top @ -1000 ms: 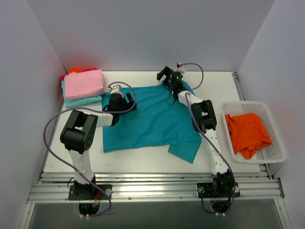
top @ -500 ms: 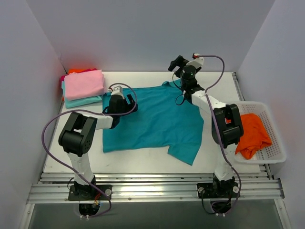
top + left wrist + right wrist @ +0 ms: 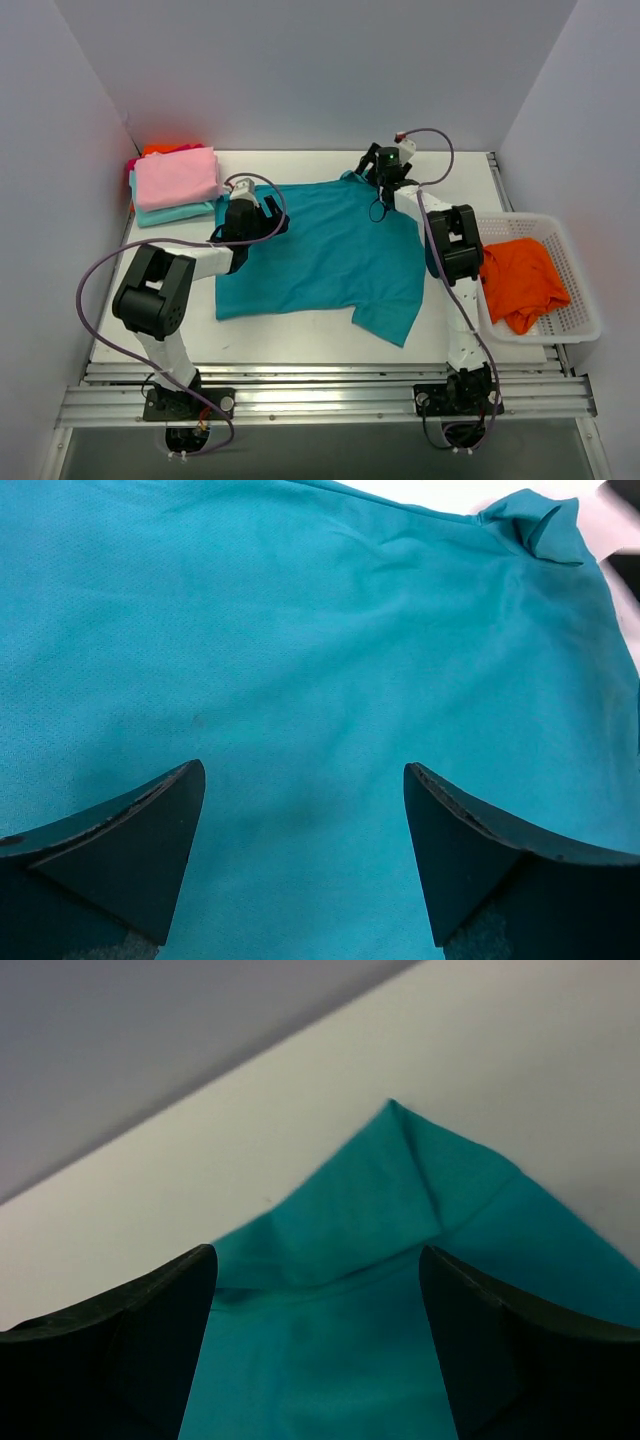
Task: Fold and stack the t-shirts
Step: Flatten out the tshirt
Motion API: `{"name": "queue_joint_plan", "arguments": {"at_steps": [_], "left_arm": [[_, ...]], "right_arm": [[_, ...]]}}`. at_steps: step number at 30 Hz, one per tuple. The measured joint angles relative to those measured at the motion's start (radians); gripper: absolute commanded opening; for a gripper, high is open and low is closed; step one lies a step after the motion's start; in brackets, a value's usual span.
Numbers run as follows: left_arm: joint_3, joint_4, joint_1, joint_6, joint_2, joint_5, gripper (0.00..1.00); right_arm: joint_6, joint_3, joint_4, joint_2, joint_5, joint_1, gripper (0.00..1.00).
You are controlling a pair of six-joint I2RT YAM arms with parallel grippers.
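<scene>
Deep teal t-shirt [image 3: 320, 255] flat on the worktop [image 3: 300, 335]: the right tool [image 3: 315, 1265], jaws spread, has dropped back to its far right corner, and the left tool [image 3: 300, 780] hovers spread above its left edge, so a fold looks imminent.

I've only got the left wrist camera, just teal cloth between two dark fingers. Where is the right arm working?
Observer: The right gripper is at the far edge of the same teal t-shirt, fingers apart, with a pointed corner of cloth just ahead of them.
Operator: Any shirts folded yet?
Observer: Yes, there is a stack at the table's far-left corner, with a pink t-shirt on top and a pale aqua t-shirt under it.
Operator: Anything left to fold?
Observer: An orange t-shirt lies crumpled in the white basket on the right.
</scene>
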Motion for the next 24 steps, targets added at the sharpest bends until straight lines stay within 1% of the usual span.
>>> {"name": "queue_joint_plan", "arguments": {"at_steps": [3, 4, 9, 16, 24], "left_arm": [[-0.008, 0.001, 0.0, 0.0, -0.014, 0.0, 0.89], [-0.011, 0.002, 0.0, 0.0, -0.017, 0.0, 0.89], [-0.022, 0.001, 0.0, 0.0, -0.024, 0.0, 0.89], [-0.024, 0.002, 0.0, 0.0, -0.024, 0.0, 0.89], [-0.024, 0.004, 0.0, 0.0, -0.022, 0.003, 0.89]], "right_arm": [[0.012, 0.02, -0.053, 0.075, -0.015, -0.033, 0.77], [0.013, 0.021, -0.044, 0.089, -0.015, -0.046, 0.77], [0.017, 0.056, -0.059, 0.091, -0.025, -0.08, 0.76], [0.02, 0.057, -0.066, 0.093, -0.035, -0.079, 0.73], [0.028, 0.107, -0.087, 0.122, -0.052, -0.067, 0.72]]}}
